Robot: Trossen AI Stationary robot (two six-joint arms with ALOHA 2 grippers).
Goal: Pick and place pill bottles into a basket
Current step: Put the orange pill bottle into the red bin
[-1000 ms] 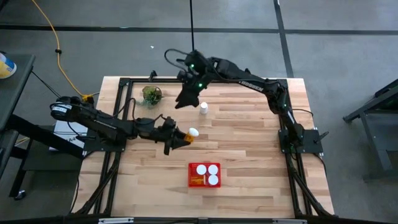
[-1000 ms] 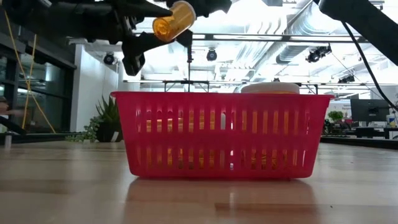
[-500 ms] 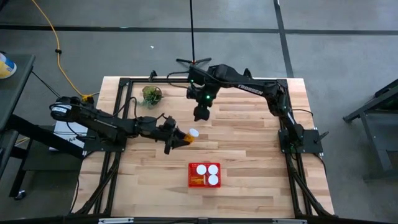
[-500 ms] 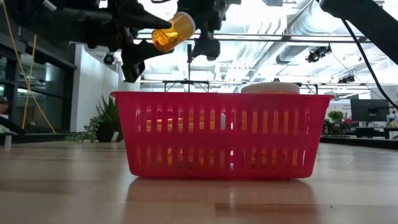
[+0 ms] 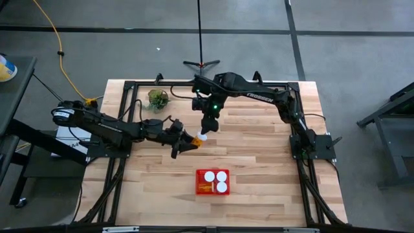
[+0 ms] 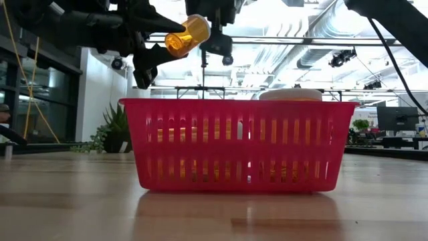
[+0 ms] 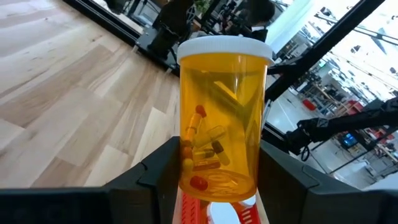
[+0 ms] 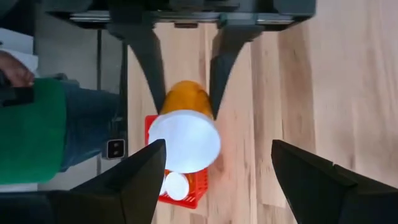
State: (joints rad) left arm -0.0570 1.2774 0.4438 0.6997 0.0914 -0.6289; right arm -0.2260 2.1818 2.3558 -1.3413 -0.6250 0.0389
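My left gripper (image 5: pixel 187 142) is shut on an orange pill bottle (image 5: pixel 196 140) with a white cap, held in the air left of and beyond the red basket (image 5: pixel 213 191). My right gripper (image 5: pixel 207 128) hangs open just beyond the bottle's cap. In the right wrist view its fingers stand wide on either side of the cap (image 8: pixel 185 141) and touch nothing. The basket holds three white-capped bottles (image 5: pixel 216 180) and an orange one lying flat. The whitish bottle does not show. My left gripper pinches the bottle's orange body (image 7: pixel 186 163) between its two fingers, at the half away from the cap. The fingers come level from the table's left and lie along the bottle. The bottle is lifted clear, tilted, its cap end pointing away from the gripper.
A small green plant (image 5: pixel 157 98) stands at the table's far left. A person in green (image 8: pixel 31 130) shows in the right wrist view beyond the table's edge. Bare wood lies right of the basket.
My right gripper has swung from beside the plant toward the table's near edge, and now hangs by the cap of the held bottle. The whitish bottle that stood on the table has gone out of sight under that arm. My left gripper has kept its hold.
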